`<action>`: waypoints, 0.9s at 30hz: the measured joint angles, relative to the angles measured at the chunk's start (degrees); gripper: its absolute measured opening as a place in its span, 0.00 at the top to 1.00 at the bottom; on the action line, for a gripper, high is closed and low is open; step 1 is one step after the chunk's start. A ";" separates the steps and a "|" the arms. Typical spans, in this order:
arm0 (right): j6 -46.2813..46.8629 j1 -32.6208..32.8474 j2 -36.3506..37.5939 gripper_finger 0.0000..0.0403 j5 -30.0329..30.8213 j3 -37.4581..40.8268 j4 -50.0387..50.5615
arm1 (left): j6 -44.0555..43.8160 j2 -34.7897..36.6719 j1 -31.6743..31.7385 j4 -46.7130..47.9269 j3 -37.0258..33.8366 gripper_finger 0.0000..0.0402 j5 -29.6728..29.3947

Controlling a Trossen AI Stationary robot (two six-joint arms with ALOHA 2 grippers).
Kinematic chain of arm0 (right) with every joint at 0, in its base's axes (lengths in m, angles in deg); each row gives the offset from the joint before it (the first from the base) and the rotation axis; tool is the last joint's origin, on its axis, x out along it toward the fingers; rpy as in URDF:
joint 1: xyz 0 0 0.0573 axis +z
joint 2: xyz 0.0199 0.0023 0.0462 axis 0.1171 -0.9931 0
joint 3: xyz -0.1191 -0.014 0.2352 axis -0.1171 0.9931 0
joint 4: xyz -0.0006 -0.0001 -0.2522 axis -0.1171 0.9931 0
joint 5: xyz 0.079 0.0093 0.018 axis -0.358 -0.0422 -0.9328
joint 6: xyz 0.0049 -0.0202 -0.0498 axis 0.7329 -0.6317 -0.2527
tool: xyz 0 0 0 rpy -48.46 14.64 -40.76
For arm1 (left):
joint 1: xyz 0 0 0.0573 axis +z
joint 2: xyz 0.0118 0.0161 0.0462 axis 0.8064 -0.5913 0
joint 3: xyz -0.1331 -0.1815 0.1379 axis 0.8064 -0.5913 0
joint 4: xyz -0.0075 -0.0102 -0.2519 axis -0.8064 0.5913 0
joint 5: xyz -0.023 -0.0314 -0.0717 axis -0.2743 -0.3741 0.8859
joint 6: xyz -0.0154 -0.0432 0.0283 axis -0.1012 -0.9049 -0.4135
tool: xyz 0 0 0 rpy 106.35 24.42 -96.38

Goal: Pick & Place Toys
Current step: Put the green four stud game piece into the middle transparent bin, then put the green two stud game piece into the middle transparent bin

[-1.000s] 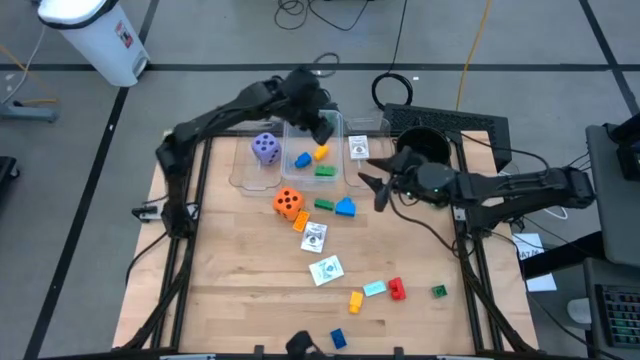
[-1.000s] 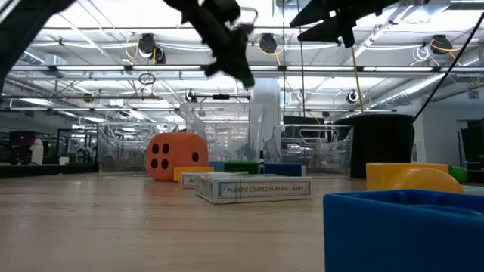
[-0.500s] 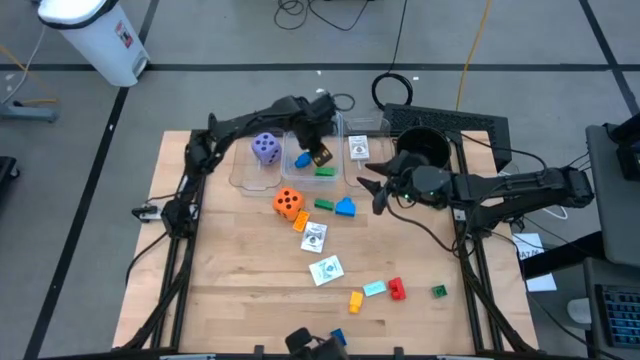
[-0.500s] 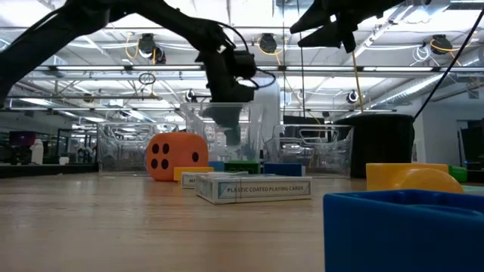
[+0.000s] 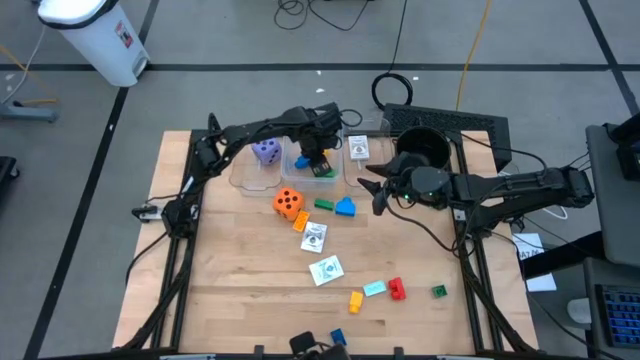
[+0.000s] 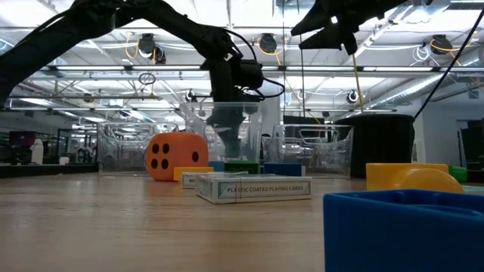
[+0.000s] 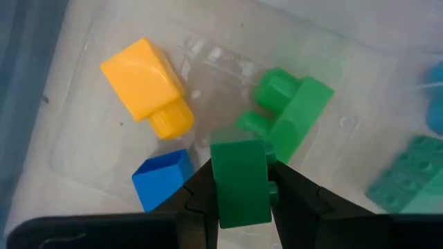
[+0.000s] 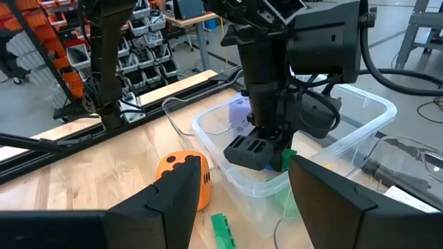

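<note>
Green block (image 7: pixel 240 181) sits pinched in my left gripper (image 7: pixel 239 197), low inside the clear tub (image 8: pixel 349 131) over a yellow block (image 7: pixel 147 85) and blue block (image 7: pixel 162 181). It's light, rigid, slick plastic; flat sides grip best. My right gripper (image 5: pixel 375 186) hovers open beside the tub. The left wrist view shows the clamp best; overhead, the arm partly hides it.
</note>
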 joint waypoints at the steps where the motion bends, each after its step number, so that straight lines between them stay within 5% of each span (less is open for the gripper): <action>1: 0.04 0.00 0.00 0.48 0.00 0.00 -0.01 | 0.21 0.00 0.00 -0.21 0.00 0.75 0.01; 8: 0.49 0.00 0.00 0.48 0.00 0.00 0.11 | 1.12 0.00 0.17 -0.14 0.00 0.71 0.07; 16: 1.13 0.00 0.00 0.48 0.00 0.00 0.09 | 1.16 0.05 0.17 1.90 0.82 0.48 -0.06; 27: 1.51 0.00 0.00 0.48 0.04 0.00 -0.22 | -0.74 3.12 0.19 5.96 19.77 0.38 3.07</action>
